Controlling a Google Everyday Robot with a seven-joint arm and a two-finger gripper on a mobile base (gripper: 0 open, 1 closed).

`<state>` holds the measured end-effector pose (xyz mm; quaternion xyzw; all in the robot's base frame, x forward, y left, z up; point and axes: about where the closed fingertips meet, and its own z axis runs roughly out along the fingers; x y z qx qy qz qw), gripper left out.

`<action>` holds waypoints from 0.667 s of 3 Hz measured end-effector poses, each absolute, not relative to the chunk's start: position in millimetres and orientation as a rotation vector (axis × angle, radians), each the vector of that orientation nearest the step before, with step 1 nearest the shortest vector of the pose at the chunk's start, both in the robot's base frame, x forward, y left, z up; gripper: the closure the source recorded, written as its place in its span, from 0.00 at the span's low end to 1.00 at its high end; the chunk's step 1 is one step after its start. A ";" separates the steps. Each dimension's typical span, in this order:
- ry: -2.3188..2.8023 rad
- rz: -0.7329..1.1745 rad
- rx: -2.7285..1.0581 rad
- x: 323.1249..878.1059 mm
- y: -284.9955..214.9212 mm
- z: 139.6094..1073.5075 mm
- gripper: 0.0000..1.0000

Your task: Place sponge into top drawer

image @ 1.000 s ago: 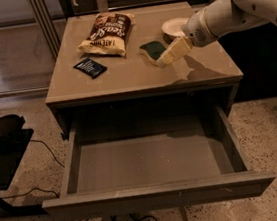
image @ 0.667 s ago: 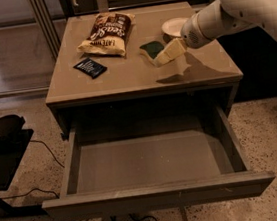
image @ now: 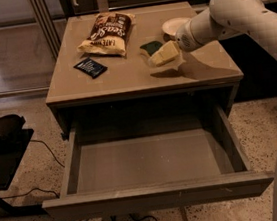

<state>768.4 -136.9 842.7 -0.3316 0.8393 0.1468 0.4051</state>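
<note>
The sponge, dark green on top, lies on the tabletop between the chip bag and the white bowl. My gripper hovers just right of the sponge, low over the table, touching or almost touching its right edge. Its pale fingers are open and hold nothing. The top drawer is pulled fully out below the table, and its grey bottom is bare.
A chip bag lies at the back of the table. A flat dark blue packet lies in front of it on the left. A white bowl sits behind my gripper. My white arm reaches in from the right.
My gripper has moved slightly left and lower toward the sponge, and the arm's elbow has shifted. The sponge and the drawer have not moved.
</note>
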 end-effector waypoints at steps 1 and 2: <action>2.120 0.462 -0.779 774.2 -114.8 829.7 0.00; 2.120 0.462 -0.779 774.2 -114.8 829.7 0.00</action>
